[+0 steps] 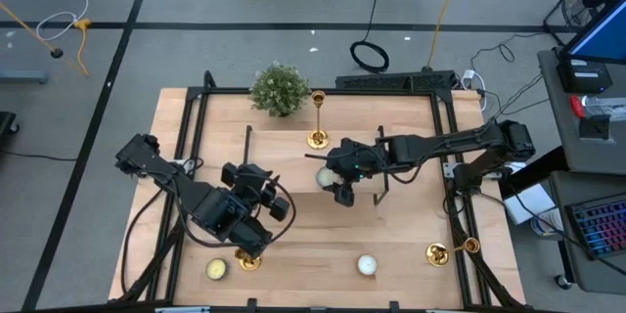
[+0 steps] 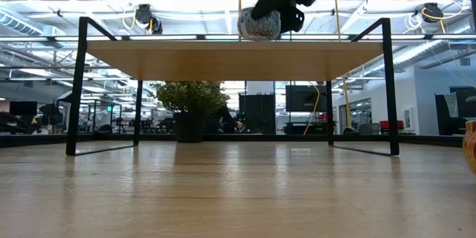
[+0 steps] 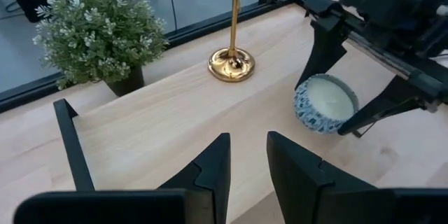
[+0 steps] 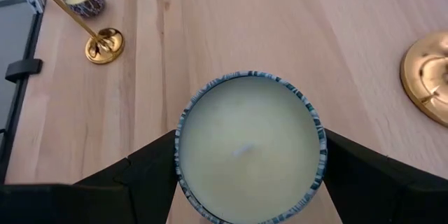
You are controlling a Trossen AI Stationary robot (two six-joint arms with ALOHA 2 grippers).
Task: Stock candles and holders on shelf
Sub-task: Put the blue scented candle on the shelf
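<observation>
While the right arm reaches across from its side, these lines hold:
Right pincer (image 1: 330, 180): clamped on a candle (image 4: 250, 145), one finger on each side of its blue-patterned tin; it is over the shelf (image 1: 293, 171).
Held candle: pale wax; in the low view it sits at the shelf's top board, tilted, though contact cannot be told.
Left pincer (image 1: 256, 238): fingers (image 3: 210, 168) slightly apart with a narrow gap, holding nothing; it is near the front of the desk (image 1: 411, 245), pointing toward the shelf.
Holder on shelf (image 1: 317, 117): upright, gold, by the back edge, just beside the plant (image 1: 280, 88).
Second holder (image 1: 248, 260): on the desk below the left pincer.
Third holder (image 1: 451, 249): standing upright at the front right.
Other candles: one (image 1: 216, 269) front left, one (image 1: 367, 265) front centre, both on the desk.
</observation>
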